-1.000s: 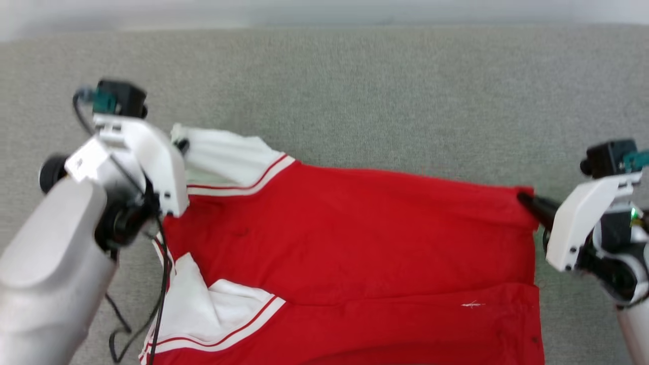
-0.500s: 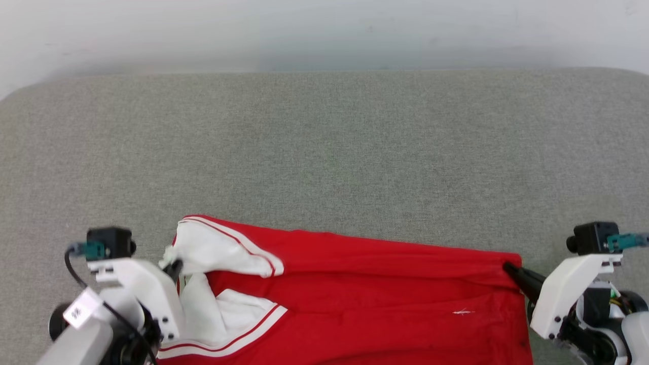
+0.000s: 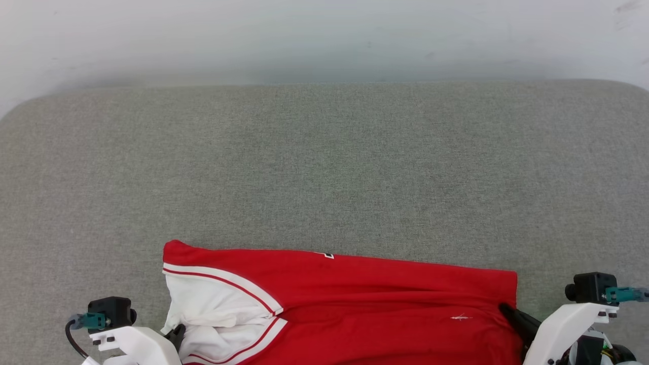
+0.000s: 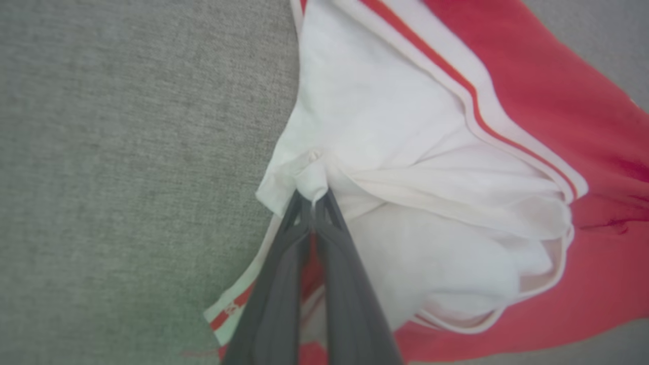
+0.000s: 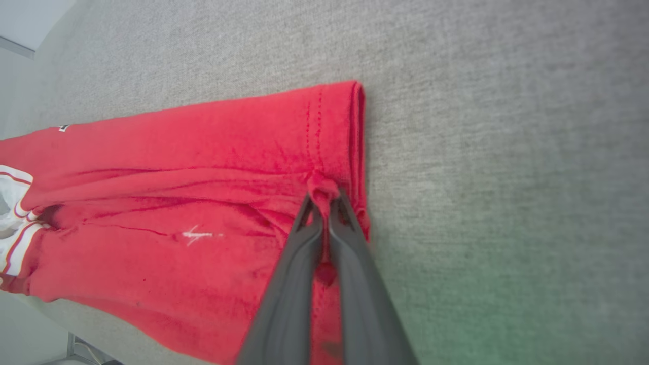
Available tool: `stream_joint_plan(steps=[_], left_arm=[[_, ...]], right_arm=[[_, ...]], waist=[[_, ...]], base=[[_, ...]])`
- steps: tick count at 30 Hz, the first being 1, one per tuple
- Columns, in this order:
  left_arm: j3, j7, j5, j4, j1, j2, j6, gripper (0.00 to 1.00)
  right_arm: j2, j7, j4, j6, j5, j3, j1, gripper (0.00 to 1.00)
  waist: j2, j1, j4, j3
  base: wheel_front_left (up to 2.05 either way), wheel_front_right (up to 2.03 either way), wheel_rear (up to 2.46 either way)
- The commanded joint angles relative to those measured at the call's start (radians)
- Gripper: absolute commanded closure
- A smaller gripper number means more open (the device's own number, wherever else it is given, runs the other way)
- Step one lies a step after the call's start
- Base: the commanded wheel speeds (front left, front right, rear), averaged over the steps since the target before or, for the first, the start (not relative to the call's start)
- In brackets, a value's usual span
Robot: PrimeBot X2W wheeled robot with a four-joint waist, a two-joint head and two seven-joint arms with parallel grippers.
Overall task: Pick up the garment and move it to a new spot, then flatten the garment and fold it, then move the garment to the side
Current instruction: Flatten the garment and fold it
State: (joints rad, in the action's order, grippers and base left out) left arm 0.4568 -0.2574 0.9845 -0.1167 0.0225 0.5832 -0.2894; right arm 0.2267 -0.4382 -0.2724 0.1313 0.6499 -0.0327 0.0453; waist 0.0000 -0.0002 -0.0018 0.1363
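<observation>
We count one bright red soft fabric shirt (image 3: 385,309) with two white sleeves (image 3: 213,299), at the near edge of one grey woven-cloth surface (image 3: 324,167). We also count two dark-fingered grippers: one left gripper (image 4: 313,200), one right gripper (image 5: 324,203).

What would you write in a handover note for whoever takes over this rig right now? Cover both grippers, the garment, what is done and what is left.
Left gripper: shut on the white sleeve.
Right gripper: shut on the red hem.
Garment: lying along the near edge of the grey pad, both ends pinched.
Done: it appears doubled over lengthwise.
To do: let go, finish the fold, move it to the side.
</observation>
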Motion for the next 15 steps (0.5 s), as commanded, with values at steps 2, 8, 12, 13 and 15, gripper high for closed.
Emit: stream_joint_plan(steps=[2, 8, 12, 13, 15], left_arm=[[0.01, 0.008, 0.004, -0.019, -0.004, -0.018, 0.01, 1.0], [-0.001, 0.067, -0.024, -0.051, 0.031, -0.032, 0.012, 0.0], [-0.021, 0.13, -0.051, -0.052, 0.05, -0.021, 0.019, 0.0], [-0.025, 0.149, -0.061, -0.049, 0.057, -0.02, 0.019, 0.0], [-0.032, 0.192, -0.086, -0.041, 0.069, -0.018, 0.011, 0.0]], right_arm=[[-0.024, 0.011, -0.013, -0.001, -0.004, -0.005, -0.025, 0.11], [-0.051, 0.092, 0.033, -0.001, -0.03, 0.012, -0.036, 0.0], [-0.054, 0.103, 0.117, -0.001, -0.052, 0.019, -0.053, 0.0], [-0.046, 0.098, 0.137, -0.001, -0.063, 0.022, -0.061, 0.0], [-0.039, 0.087, 0.18, -0.001, -0.083, 0.032, -0.073, 0.0]], waist=[[0.0, 0.0002, 0.0, 0.002], [0.0, 0.0002, -0.01, -0.007], [0.0, 0.0002, -0.019, -0.02], [0.0, 0.0002, -0.021, -0.022], [0.0, 0.0002, -0.024, -0.029]], base=[[0.0, 0.0, 0.0], [0.0, 0.0, 0.0], [0.0, 0.0, 0.0], [0.0, 0.0, 0.0], [0.0, 0.0, 0.0]])
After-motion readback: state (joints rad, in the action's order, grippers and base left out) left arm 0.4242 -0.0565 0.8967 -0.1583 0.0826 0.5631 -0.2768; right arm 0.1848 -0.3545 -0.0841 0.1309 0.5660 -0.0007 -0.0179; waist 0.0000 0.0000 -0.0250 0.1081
